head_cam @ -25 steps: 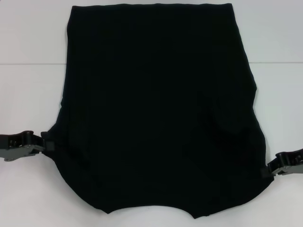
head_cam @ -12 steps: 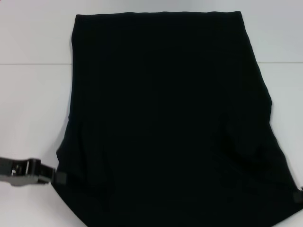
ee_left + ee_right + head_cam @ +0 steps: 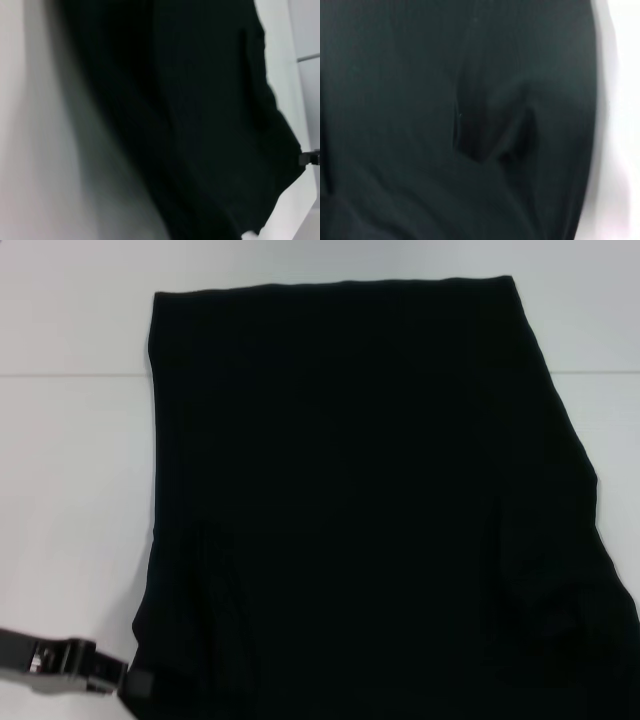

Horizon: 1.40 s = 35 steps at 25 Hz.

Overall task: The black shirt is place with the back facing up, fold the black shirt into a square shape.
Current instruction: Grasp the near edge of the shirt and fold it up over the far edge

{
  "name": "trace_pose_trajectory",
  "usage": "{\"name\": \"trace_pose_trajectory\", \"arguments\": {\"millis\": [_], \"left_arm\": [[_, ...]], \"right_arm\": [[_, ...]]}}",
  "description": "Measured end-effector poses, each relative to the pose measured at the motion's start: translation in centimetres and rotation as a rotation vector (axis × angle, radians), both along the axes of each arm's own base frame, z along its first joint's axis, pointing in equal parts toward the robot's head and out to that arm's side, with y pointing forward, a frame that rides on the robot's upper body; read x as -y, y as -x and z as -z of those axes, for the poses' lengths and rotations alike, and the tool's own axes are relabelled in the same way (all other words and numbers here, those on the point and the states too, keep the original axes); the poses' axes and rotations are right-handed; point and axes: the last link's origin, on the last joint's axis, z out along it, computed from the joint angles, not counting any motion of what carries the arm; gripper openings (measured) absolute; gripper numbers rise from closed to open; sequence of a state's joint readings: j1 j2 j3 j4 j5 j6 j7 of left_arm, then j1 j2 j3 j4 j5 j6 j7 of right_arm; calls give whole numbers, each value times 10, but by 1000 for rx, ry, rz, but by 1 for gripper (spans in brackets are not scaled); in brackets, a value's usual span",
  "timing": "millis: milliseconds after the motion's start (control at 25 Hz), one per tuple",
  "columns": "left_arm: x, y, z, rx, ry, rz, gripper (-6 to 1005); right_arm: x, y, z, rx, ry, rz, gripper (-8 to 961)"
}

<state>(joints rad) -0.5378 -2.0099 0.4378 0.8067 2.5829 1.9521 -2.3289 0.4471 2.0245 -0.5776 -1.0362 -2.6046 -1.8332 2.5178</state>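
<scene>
Since a second ago the black shirt (image 3: 370,510) has been drawn toward the robot and now fills slightly more of the head view, its near edge running off the bottom of the picture; the left gripper (image 3: 138,682) has gone with it and now sits low at the shirt's near left corner, while the right gripper, seen earlier at the near right edge, has left the head view. The left gripper's dark fingertip touches the cloth edge and seems pinched on it. In the left wrist view a small dark gripper part (image 3: 310,158) shows at the shirt's far side, and the right gripper is pressed together. The shirt lies on a plain white table (image 3: 70,490), its far hem straight and flat, with soft folds near both near corners. A faint line (image 3: 70,374) crosses the table beside the shirt's far part.
</scene>
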Motion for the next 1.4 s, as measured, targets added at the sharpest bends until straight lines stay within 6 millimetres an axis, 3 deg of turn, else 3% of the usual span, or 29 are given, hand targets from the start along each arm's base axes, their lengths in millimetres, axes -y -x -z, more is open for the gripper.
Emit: {"name": "trace_pose_trajectory", "arguments": {"millis": [320,640,760,960,1200,1400], "left_arm": [[-60,-28,12,67,-164,-26,41],[-139,-59,12,22,-457,-75,41],[-167,-66,17,-48,-554,-88,41],[-184,-63,33,-171,-655,-105,42],[-188,-60,53,-304,-710,-47,42],[-193,-61,49,-340,-755,-28,42]], "right_arm": [[-49,38,8,-247,-122,-150,45],[-114,60,-27,-203,-378,-222,45],[-141,60,-28,-131,-491,-209,46],[-172,53,6,2,-594,-157,46],[-187,57,51,140,-652,-171,46],[-197,71,58,193,-682,-226,46]]}}
